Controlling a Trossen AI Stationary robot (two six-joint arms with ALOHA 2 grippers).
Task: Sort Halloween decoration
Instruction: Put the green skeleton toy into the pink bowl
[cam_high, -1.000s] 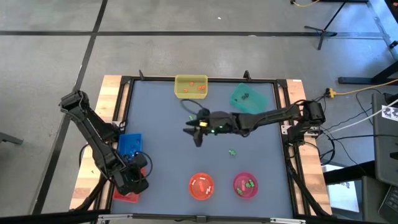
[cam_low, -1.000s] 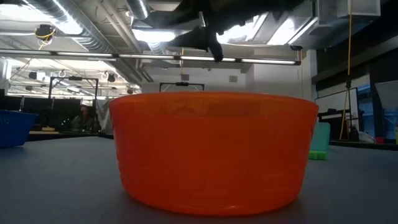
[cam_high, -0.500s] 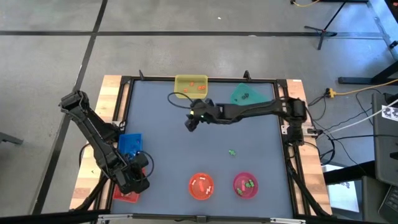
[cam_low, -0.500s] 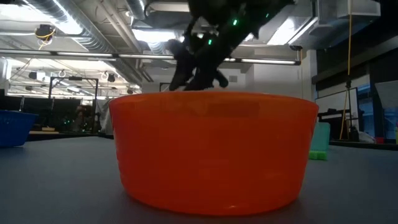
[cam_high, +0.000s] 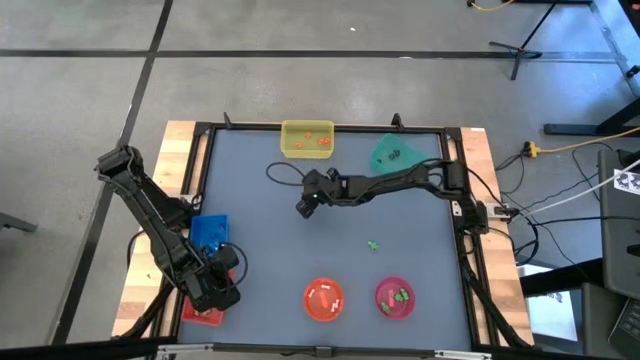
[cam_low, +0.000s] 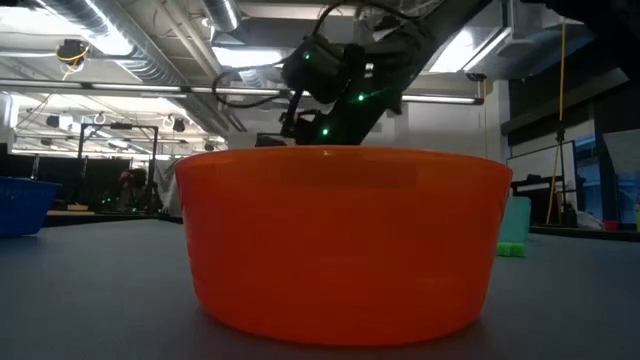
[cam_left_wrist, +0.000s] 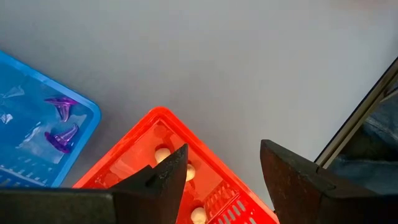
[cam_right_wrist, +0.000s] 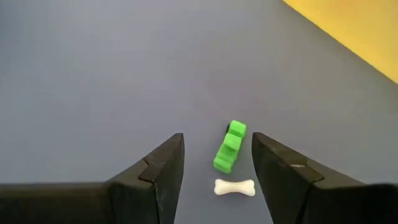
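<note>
Six containers on the smooth grey table (cam_high: 260, 250): a yellow tray (cam_high: 307, 139) with about three orange trinkets (cam_high: 320, 141), a green tray (cam_high: 395, 155) with dark ones, a round orange bowl (cam_high: 323, 299) with white pieces, a round pink bowl (cam_high: 395, 297) with green pieces, and a slotted blue basket (cam_high: 209, 232) holding two purple cone shapes (cam_left_wrist: 59, 123) beside a red basket (cam_high: 203, 313) with three beige balls (cam_left_wrist: 186, 172). Right gripper (cam_right_wrist: 214, 167) hangs low over mid-table near the yellow tray, fingers apart and empty, framing one blocky green trinket (cam_right_wrist: 229, 146) and one white bone (cam_right_wrist: 234, 187) lying loose on the surface just beside each other. Left gripper (cam_left_wrist: 221, 180) waits over the red basket, fingers wide, holding nothing.
</note>
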